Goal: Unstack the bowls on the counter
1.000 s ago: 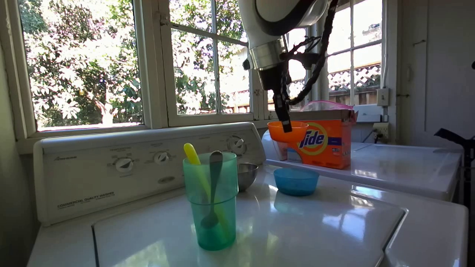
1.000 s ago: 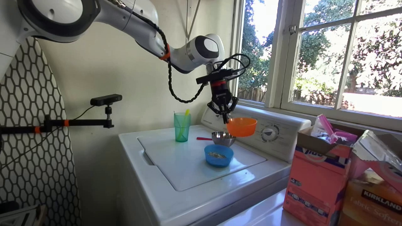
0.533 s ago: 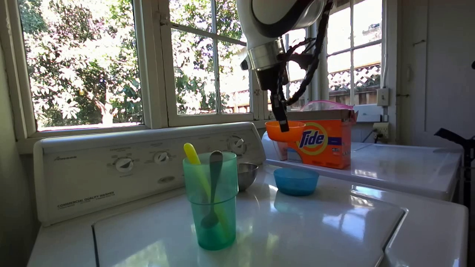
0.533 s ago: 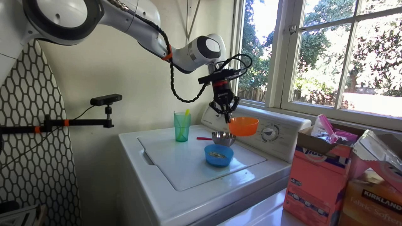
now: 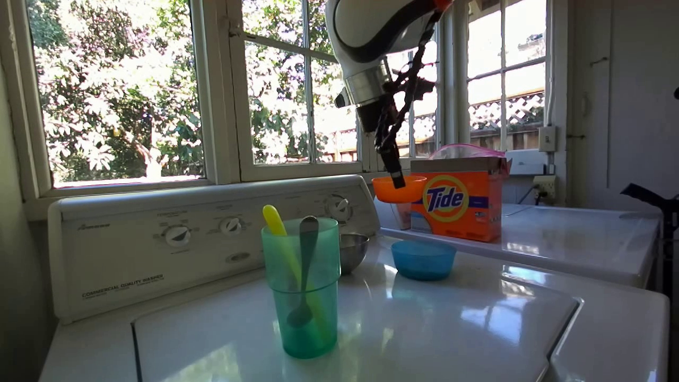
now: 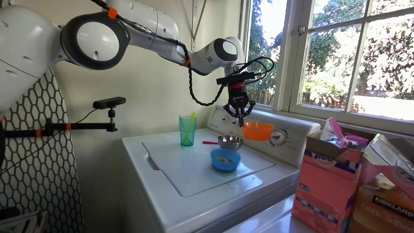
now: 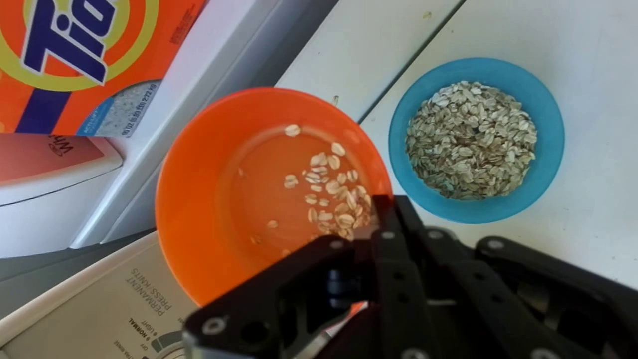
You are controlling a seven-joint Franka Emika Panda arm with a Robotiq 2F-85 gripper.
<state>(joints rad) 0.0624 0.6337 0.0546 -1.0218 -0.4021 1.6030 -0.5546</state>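
Note:
The orange bowl [image 6: 258, 132] hangs level above the counter [image 6: 181, 168], near the back panel; it also shows in an exterior view [image 5: 412, 192]. My gripper [image 6: 241, 124] is shut on its rim, with one finger inside and one outside, as the wrist view shows [image 7: 394, 200]. Some oat flakes lie in the orange bowl [image 7: 264, 194]. The blue bowl [image 6: 225, 167] stands upright on the counter and holds many flakes; it also shows in the wrist view [image 7: 476, 212]. The grey, metallic-looking bowl [image 6: 230, 145] stands behind it, partly hidden by the cup in an exterior view [image 5: 354, 254].
A translucent green cup [image 5: 305, 329] with a yellow utensil and a dark spoon stands on the counter. A red handle [image 6: 210, 142] lies beside the grey bowl. The raised back panel [image 5: 132, 254] carries knobs. A Tide box [image 5: 467, 207] stands on the adjoining white surface.
My gripper has carried the orange bowl sideways, rightward in the view with the whole arm and slightly left in the view with the near cup. The blue and grey bowls have not moved.

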